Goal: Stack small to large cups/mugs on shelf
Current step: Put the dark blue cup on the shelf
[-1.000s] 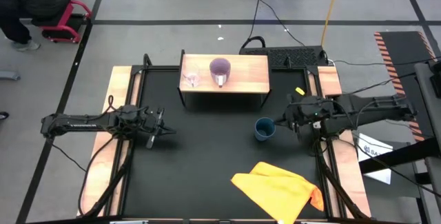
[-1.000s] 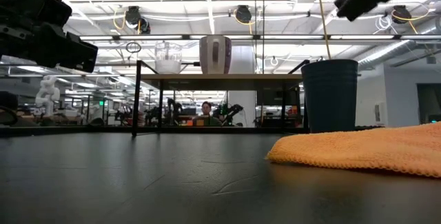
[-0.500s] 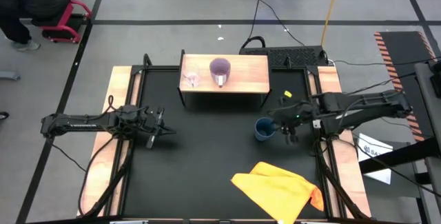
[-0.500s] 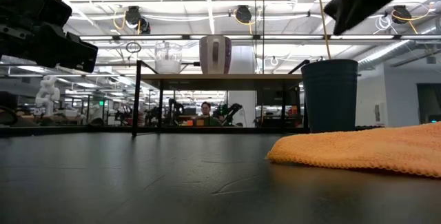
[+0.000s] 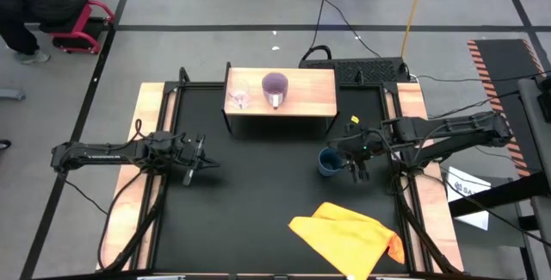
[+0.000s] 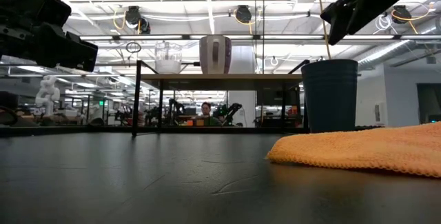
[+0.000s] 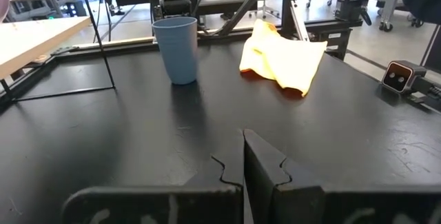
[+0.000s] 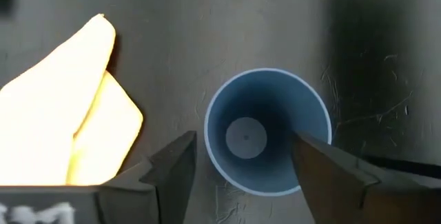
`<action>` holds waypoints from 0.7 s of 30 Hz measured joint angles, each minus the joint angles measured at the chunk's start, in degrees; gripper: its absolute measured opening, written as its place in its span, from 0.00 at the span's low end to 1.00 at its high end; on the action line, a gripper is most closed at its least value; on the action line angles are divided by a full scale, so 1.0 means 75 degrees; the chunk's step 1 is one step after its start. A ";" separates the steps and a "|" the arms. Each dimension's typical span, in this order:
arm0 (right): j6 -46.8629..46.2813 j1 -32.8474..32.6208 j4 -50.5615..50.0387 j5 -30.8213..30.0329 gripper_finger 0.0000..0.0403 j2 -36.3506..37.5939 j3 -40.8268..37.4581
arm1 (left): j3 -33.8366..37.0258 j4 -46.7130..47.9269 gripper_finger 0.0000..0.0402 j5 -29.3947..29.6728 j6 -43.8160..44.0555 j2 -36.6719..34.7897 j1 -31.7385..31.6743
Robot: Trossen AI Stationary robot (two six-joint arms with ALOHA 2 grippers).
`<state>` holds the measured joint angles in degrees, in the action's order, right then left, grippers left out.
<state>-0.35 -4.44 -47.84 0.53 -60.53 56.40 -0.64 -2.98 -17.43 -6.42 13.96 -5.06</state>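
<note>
Dark blue cup (image 8: pixel 267 131) upright, beneath right gripper (image 8: pixel 241 156), jaws spread above its rim

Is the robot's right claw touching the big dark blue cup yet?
Apart. In the low view, the open right gripper hangs above the dark blue cup, with bright background showing between its fingers and the rim.

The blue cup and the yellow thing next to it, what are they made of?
The blue cup looks like smooth matte plastic: thin even wall, no shine, though that is a guess. The yellow thing looks like soft cloth: it lies crumpled in folds, with a nubby towel-like surface in the low view.
</note>
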 joint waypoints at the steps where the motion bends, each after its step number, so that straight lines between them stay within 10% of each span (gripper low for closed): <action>1: -0.0035 -0.0001 -0.0002 0.0001 0.57 -0.0006 0.0000 | 0.0000 0.0000 0.01 0.0000 -0.0036 0.0000 0.0000; 21: -0.0201 0.0046 -0.0690 0.0173 0.57 -0.0523 0.0245 | 0.0003 0.0004 0.01 0.0001 -0.0084 0.0000 0.0000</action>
<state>-1.86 -4.10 -53.02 1.83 -64.45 58.24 -0.62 -2.95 -17.42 -7.05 13.96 -5.06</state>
